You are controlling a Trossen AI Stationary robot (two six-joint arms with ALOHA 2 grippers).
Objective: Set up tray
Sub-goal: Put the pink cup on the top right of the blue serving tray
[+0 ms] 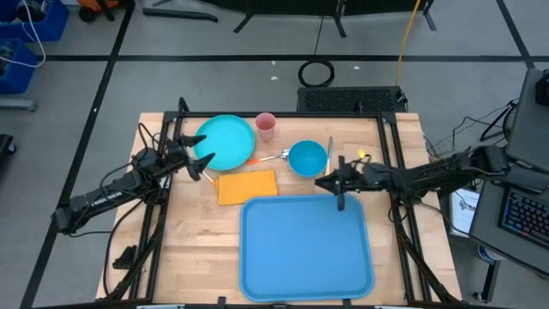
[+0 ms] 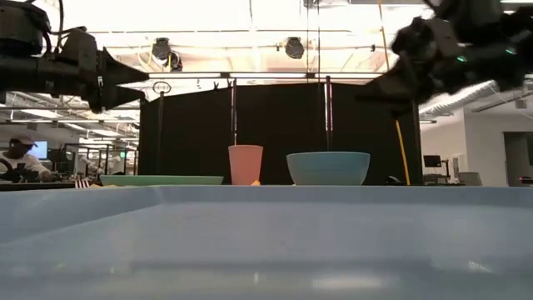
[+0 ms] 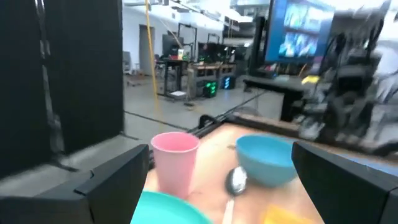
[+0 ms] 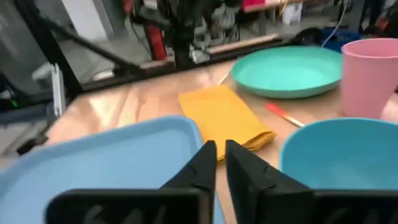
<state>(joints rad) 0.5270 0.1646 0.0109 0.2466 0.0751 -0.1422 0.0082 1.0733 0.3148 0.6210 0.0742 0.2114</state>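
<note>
On the near half of the counter, toward its right side, lies the tray [image 1: 306, 246], flat, bare, with one long side close to the near edge. Everything that could go on it sits beyond its far rim: the yellow napkin [image 1: 247, 185] just off the tray's far-left corner, the turquoise plate [image 1: 226, 142] and pink cup [image 1: 266, 125] toward the far edge, the blue bowl [image 1: 307, 158] with a spoon [image 1: 273, 157] beside it.

The right hand [image 1: 339, 199] hangs over the tray's far rim, near the bowl. In its wrist view the fingers stand almost together with only a thin slit between them, and nothing is between them. The left hand [image 1: 199, 163] is at the near-left rim of the plate, fingers spread wide and empty, pointed along the counter toward the cup and bowl.

The tray looks placed, so the step in hand is likely loading it. To do that well, the left hand should drop low enough for one finger to slide under the plate's lip, close on the rim rather than the flat, and lift before carrying so the plate does not drag the napkin or nudge the cup. The right hand should clear the tray's far rim first, so the arms do not meet over it.
</note>
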